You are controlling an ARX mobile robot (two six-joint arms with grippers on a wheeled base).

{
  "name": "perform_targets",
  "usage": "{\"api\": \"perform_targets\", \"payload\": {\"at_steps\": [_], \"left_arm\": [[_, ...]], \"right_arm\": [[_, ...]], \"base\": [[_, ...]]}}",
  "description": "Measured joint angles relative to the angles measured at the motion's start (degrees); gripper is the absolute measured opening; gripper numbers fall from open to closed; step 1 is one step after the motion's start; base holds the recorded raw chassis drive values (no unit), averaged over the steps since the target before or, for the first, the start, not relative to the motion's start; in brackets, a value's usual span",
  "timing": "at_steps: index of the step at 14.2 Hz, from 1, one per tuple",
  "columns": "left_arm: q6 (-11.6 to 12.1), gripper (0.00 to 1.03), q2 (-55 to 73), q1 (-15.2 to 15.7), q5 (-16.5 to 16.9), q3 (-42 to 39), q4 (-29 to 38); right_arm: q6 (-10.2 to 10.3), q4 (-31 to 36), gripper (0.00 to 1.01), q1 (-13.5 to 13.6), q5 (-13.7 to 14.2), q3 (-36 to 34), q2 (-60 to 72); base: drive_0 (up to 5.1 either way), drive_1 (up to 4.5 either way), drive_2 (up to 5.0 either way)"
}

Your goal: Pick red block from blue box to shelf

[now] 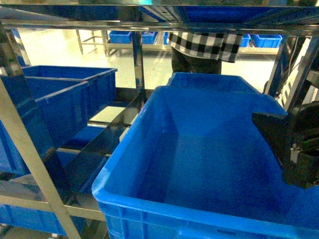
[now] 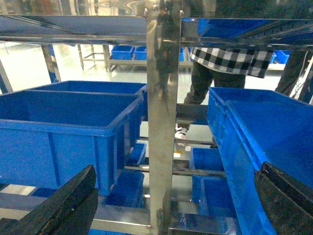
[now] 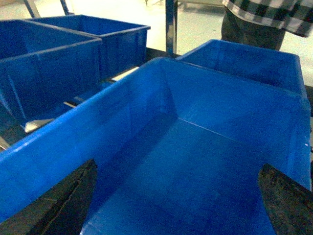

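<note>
The red block is out of view in every frame. The shelf is a shiny steel rack; one of its uprights stands straight in front of my left gripper. That gripper is open and empty, its black fingers spread wide. My right gripper is also open and empty, hovering over the bare inside of a big dark blue crate. In the head view its black body hangs over the right rim of that crate.
More big dark blue crates sit on the shelf to the left, and another behind the near one. A person in a checked shirt stands behind the rack. Steel rails run low on the left.
</note>
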Motion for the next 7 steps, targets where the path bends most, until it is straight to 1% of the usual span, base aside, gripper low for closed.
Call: {"api": "perform_targets", "payload": {"at_steps": [1, 4, 5, 6, 7], "left_arm": [[0.0, 0.98, 0.0, 0.0, 0.0, 0.0, 0.0], [0.0, 0.98, 0.0, 0.0, 0.0, 0.0, 0.0], [0.0, 0.98, 0.0, 0.0, 0.0, 0.0, 0.0], [0.0, 0.98, 0.0, 0.0, 0.0, 0.0, 0.0], [0.0, 0.98, 0.0, 0.0, 0.0, 0.0, 0.0]], "right_arm": [[1.7, -2.6, 0.98, 0.0, -0.9, 1.0, -2.5], [6.5, -9.6, 0.98, 1.9, -0.5, 1.2, -8.3], [7.5, -11.6, 0.98, 2.6, -0.4, 0.7, -10.6], [8.1, -13.6, 0.98, 2.6, -0.2, -0.6, -12.2], [8.5, -15.1, 0.98, 2.6, 0.7, -2.0, -13.3]], "base": [[0.0, 0.00, 0.0], [0.0, 0.00, 0.0], [0.0, 0.00, 0.0], [0.0, 0.00, 0.0], [0.0, 0.00, 0.0]]}}
